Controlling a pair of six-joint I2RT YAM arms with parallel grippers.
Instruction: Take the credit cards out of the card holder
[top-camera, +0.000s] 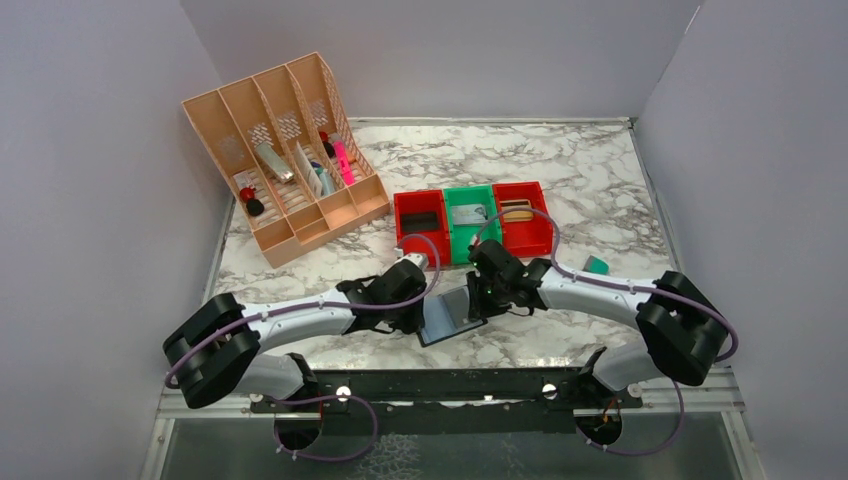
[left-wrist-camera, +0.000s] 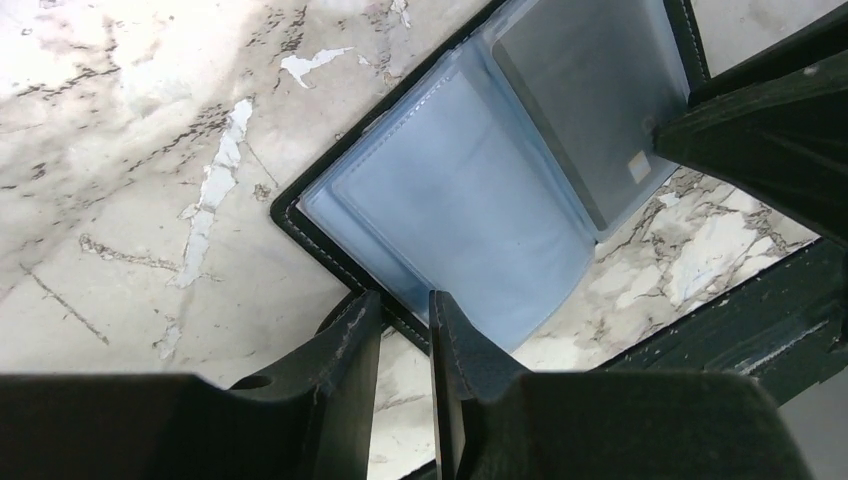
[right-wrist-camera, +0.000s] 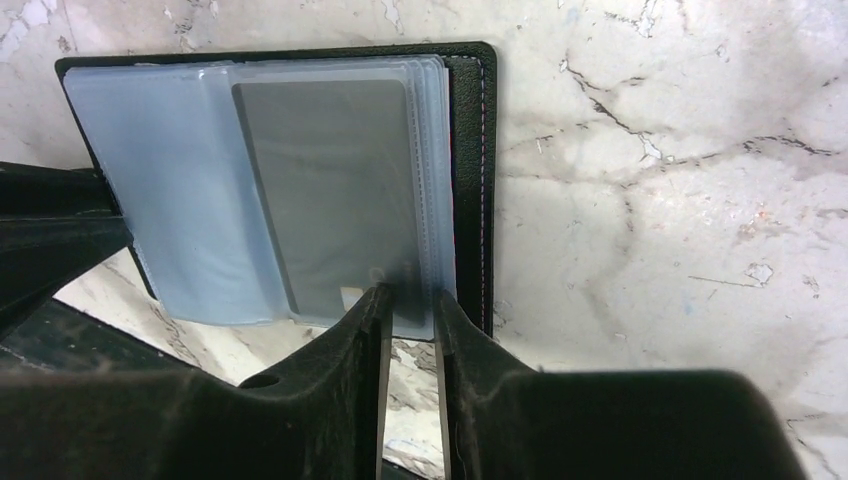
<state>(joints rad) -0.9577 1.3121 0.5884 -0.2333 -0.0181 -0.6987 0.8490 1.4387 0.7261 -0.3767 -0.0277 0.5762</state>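
Observation:
The black card holder (top-camera: 450, 314) lies open on the marble between my two grippers, with clear grey-blue sleeves inside (left-wrist-camera: 470, 200). A grey credit card (right-wrist-camera: 335, 190) sits in the right sleeve; it also shows in the left wrist view (left-wrist-camera: 590, 100). My left gripper (left-wrist-camera: 403, 305) is nearly closed, and the holder's black rim (left-wrist-camera: 310, 240) runs between its tips. My right gripper (right-wrist-camera: 410, 298) is nearly closed over the lower edge of the card and its sleeve. The holder also shows in the right wrist view (right-wrist-camera: 470, 150).
Two red bins (top-camera: 420, 222) (top-camera: 522, 215) and a green bin (top-camera: 470, 222) stand just behind the holder. A tan desk organizer (top-camera: 285, 160) stands at the back left. A small teal block (top-camera: 597, 265) lies at the right. The black mounting rail (top-camera: 440, 385) runs along the near edge.

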